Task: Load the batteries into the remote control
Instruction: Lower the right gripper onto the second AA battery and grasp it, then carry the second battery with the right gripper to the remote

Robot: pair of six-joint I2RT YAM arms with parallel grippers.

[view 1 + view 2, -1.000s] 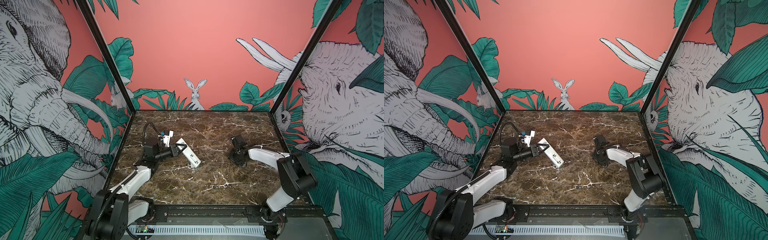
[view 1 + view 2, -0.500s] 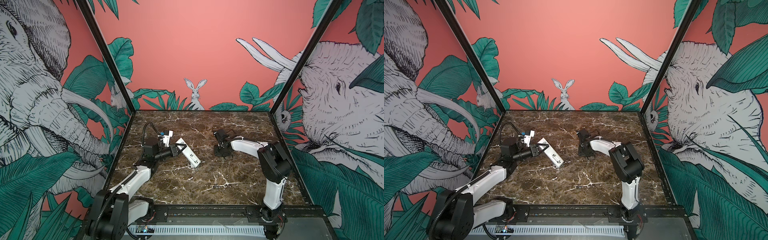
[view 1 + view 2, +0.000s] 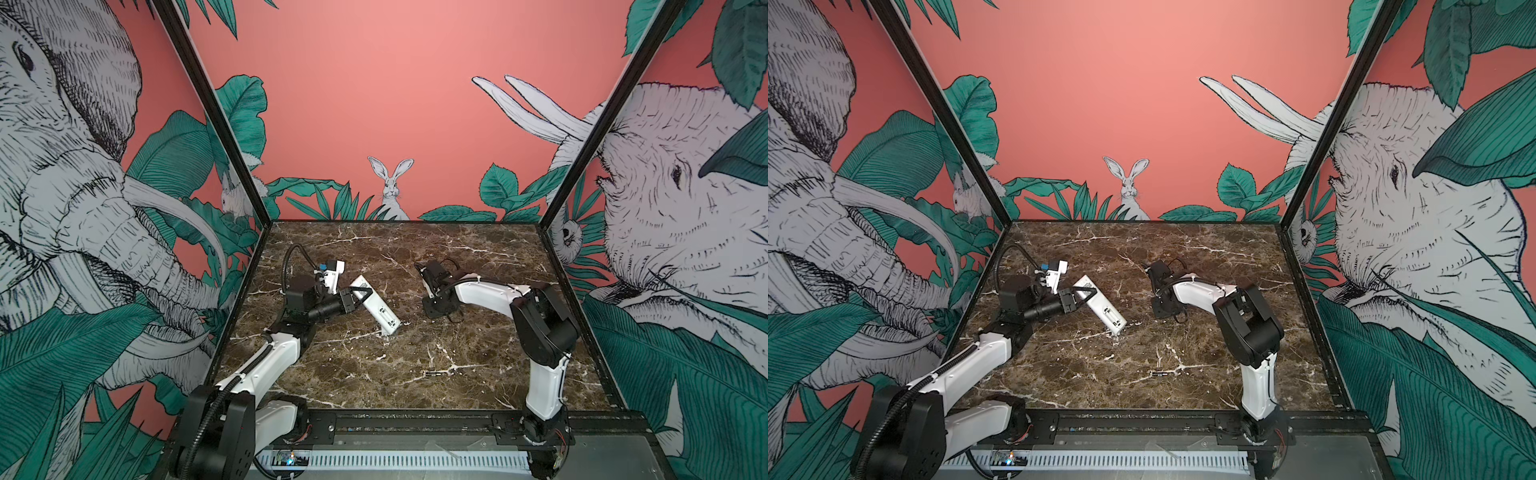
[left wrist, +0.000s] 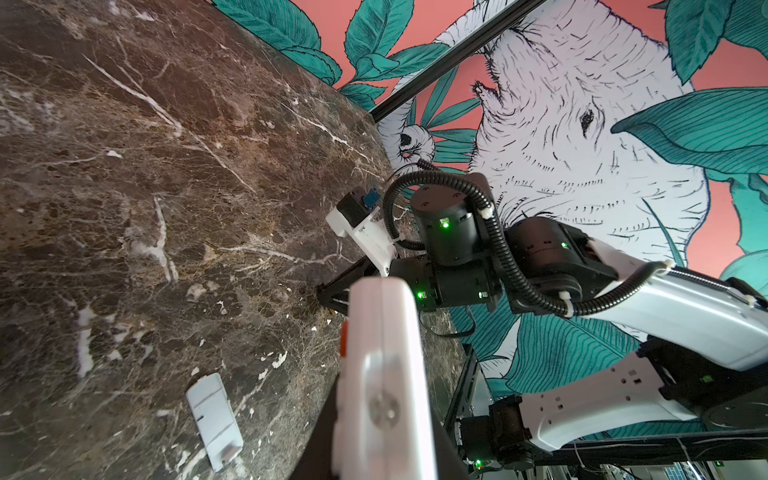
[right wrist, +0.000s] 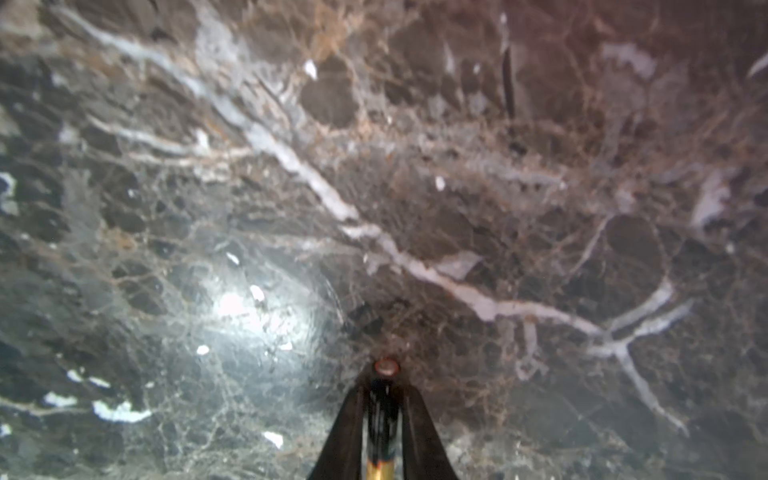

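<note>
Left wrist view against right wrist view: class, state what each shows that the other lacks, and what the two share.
Only the left wrist view shows the white remote control close up, the small white cover piece lying flat, the right arm and the elephant mural wall. Only the right wrist view shows a battery clamped in the right gripper, its round end pointing away from the camera. Both show the brown marble table with its pale veins.
</note>
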